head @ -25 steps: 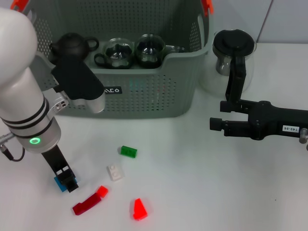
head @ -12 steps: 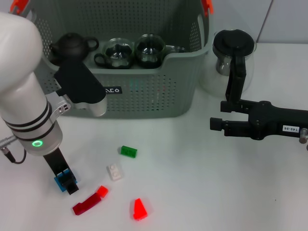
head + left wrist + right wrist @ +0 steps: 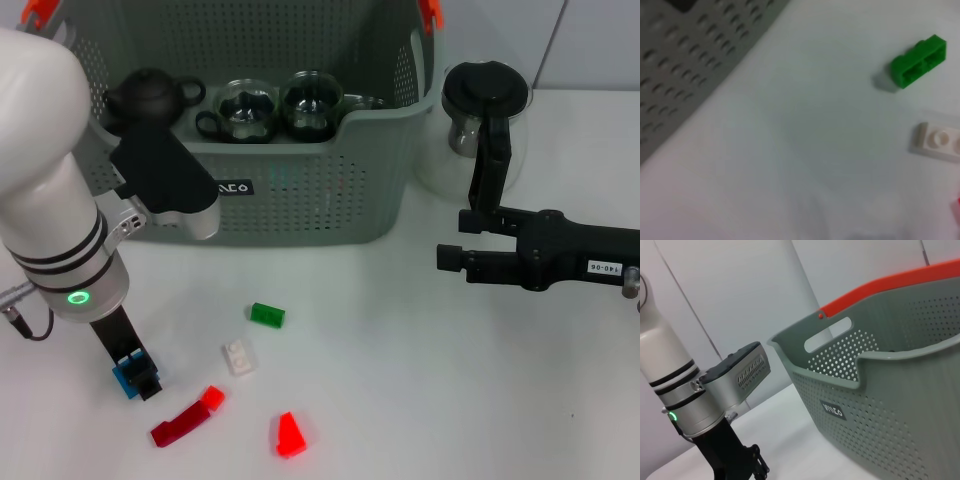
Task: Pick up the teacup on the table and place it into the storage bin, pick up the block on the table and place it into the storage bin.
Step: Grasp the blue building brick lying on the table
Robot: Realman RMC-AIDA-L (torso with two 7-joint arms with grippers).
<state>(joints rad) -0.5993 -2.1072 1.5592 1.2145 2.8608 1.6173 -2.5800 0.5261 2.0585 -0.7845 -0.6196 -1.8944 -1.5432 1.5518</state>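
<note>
Gripping a blue block (image 3: 127, 378) between narrow fingers, the left gripper (image 3: 137, 378) sits low at the bench (image 3: 400, 380); right gripper (image 3: 450, 258) parked, fingers open.

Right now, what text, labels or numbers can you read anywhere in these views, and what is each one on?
"140-06", roughly, on a small white sticker on the right arm; the digits are small, so the reading is uncertain.
White brand lettering on the black label of the storage bin: partly hidden in the head view and too unclear to read in either view.
No other text is visible.
</note>
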